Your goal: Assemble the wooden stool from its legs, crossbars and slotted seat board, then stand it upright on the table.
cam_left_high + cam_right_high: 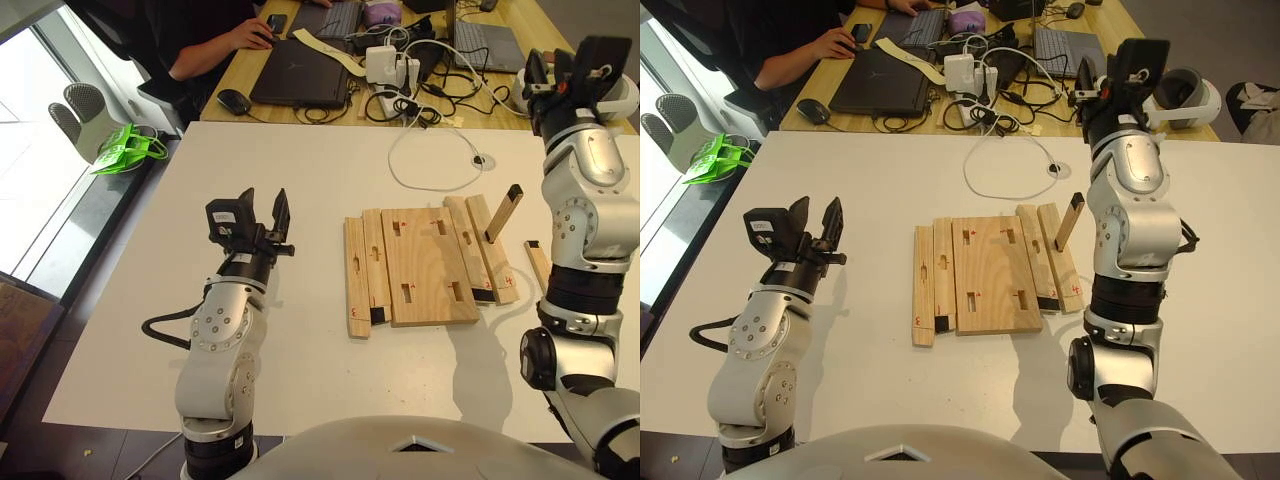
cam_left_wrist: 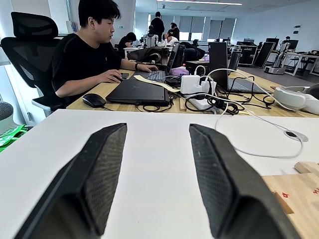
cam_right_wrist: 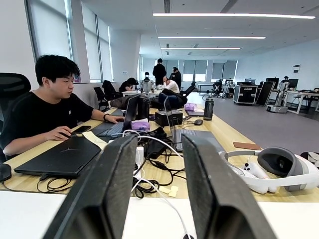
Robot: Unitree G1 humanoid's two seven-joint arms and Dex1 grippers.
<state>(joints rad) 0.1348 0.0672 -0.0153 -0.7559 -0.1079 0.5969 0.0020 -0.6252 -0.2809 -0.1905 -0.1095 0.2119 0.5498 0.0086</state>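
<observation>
Several pale wooden slats lie flat on either side of the square slotted wooden seat board at mid-worktop, apparently laid out for fitting, one already joined to a short upright crossbar. To their left hovers the left end effector, fingers spread. The right end effector, also spread, is held high at the far right. The white worktop leaves room left and near.

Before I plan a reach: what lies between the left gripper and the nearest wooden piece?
Only bare white table separates the left gripper from the leftmost wooden piece, per the left eye view.
</observation>
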